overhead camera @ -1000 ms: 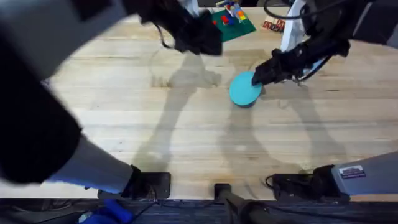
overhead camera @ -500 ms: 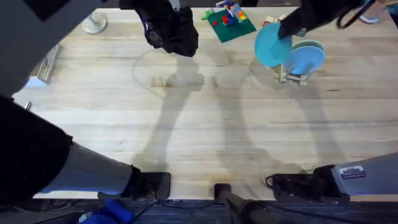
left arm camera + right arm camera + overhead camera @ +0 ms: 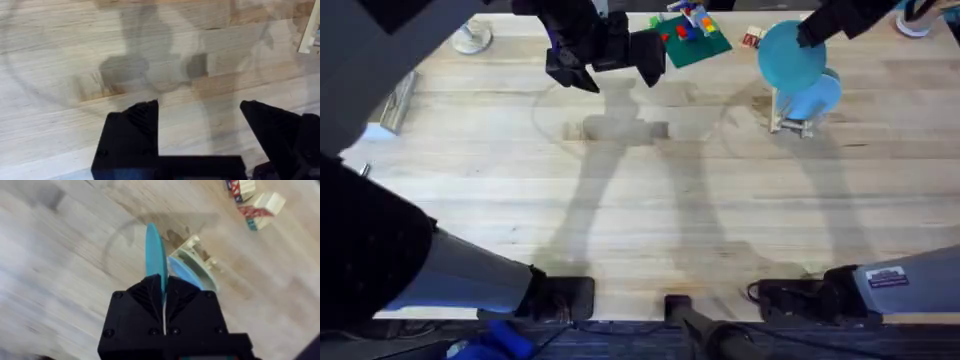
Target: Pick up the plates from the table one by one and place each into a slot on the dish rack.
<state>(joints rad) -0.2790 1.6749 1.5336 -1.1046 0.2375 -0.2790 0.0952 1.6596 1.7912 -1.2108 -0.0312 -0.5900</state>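
My right gripper [image 3: 810, 38] is shut on the rim of the teal plate [image 3: 788, 58] and holds it upright in the air, just above the dish rack [image 3: 788, 124]. The pale blue plate [image 3: 817, 96] stands in a slot of the rack. In the right wrist view the teal plate [image 3: 156, 255] is edge-on between the shut fingers of the right gripper [image 3: 163, 294], beside the blue plate [image 3: 192, 274] and the rack's pegs [image 3: 192, 246]. My left gripper [image 3: 610, 55] hovers open over bare table [image 3: 620, 200]; its fingers [image 3: 142, 120] hold nothing.
A green baseplate with coloured blocks [image 3: 690, 35] lies at the back centre, with small loose blocks [image 3: 753, 40] beside it, near the rack [image 3: 255, 200]. A metal object [image 3: 395, 100] lies at the left edge and a white stand [image 3: 470, 40] at the back left.
The right gripper lifted the teal plate off the table and carried it back and right to above the rack. The left gripper shifted slightly left at the back.
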